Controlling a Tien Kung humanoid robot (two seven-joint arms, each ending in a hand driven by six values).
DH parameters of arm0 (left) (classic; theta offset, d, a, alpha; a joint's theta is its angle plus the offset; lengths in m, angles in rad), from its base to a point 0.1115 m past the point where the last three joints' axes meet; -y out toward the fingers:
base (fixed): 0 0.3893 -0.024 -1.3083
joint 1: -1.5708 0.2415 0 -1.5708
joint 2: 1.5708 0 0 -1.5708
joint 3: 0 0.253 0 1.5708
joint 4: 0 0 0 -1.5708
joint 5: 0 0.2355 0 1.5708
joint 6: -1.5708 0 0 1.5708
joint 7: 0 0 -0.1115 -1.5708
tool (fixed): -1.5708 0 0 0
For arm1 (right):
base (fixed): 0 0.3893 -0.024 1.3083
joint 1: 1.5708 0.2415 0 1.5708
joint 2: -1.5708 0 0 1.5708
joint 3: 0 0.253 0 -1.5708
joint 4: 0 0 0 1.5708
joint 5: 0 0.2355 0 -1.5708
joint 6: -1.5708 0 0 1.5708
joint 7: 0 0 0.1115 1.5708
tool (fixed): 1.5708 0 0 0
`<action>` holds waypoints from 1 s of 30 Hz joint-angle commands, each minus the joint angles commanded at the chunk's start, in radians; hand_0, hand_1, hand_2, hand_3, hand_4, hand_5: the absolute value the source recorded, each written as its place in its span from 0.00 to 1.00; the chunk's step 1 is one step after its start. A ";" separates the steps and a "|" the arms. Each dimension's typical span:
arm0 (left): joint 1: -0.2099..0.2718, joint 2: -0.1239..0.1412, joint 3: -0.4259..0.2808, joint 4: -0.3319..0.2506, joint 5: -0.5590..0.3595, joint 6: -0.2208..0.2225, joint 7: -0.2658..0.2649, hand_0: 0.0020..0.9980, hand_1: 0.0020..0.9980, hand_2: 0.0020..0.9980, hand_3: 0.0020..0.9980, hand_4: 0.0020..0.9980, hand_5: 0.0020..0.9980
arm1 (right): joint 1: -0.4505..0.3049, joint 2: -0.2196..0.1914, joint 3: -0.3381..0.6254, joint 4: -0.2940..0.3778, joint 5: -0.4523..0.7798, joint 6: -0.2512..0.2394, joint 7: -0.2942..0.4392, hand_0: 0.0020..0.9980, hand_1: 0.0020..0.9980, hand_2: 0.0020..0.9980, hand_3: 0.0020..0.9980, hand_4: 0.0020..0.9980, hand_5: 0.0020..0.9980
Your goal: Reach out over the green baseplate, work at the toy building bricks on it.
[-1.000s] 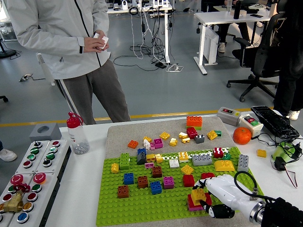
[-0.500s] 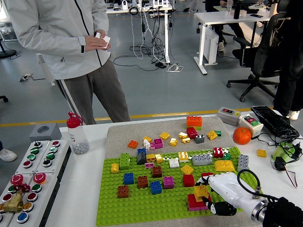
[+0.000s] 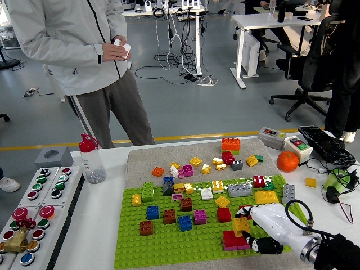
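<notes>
The right hand [image 3: 263,229] enters from the lower right, fingers curled around the yellow brick [image 3: 241,226], which sits atop the red brick [image 3: 233,241]. This stack stands near the front right corner of the green baseplate [image 3: 169,242]. Open studs lie directly left of the stack.

A grey, glossy floor [image 3: 185,107] stretches behind the white tabletop [image 3: 95,225], crossed by a yellow line [image 3: 185,136] just past its far edge. A white desk [image 3: 270,22] stands at the upper right with a black office chair [image 3: 309,62] beside it. Loose cables [image 3: 180,67] trail over the floor near a second desk [image 3: 163,11] at the back. Light is even and bright.
</notes>
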 joint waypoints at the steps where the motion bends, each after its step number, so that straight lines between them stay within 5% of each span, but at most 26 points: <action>1: -0.001 0.000 0.000 0.000 0.000 0.000 0.000 0.67 0.61 0.56 0.44 0.24 1.00 | 0.000 0.001 0.001 0.000 0.000 0.000 -0.001 0.46 0.53 0.56 0.58 0.37 0.18; 30: -0.004 0.000 0.000 0.000 -0.001 0.000 0.000 0.66 0.61 0.56 0.44 0.24 1.00 | 0.001 0.012 -0.010 -0.014 0.009 0.007 -0.007 0.46 0.53 0.56 0.58 0.37 0.18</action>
